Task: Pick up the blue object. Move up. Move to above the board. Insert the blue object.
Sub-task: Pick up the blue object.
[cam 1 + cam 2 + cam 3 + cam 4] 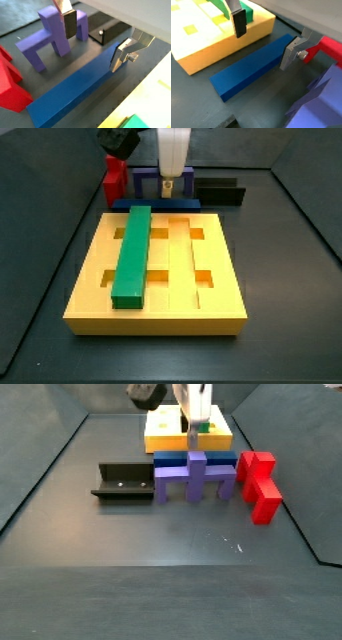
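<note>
Right now the end effector [264, 42] hangs just above the long dark-blue rectangular bar [254, 65], its two flat silver fingers with dark pads [238, 22] spread wide, one on each side of the bar and nothing held between them. In both wrist views the blue bar [77, 90] lies flat on the dark bench [198, 100], and the pads do not touch its sides.

In a side view the blue bar [154, 204] lies crosswise just beyond the far end of the large yellow rectangular board [158, 268], which has lengthwise grooves and small square cut-outs. A long green bar [135, 253] sits in the board's left groove. The end effector [167, 186] stands over the blue bar there.

A purple cross-shaped piece [194, 477] stands just beside the blue bar [171, 458] on the side away from the board [167, 429]. A red stepped block [258, 484] is to the purple piece's left in that view, and the dark L-shaped fixture [123, 484] to its right.
</note>
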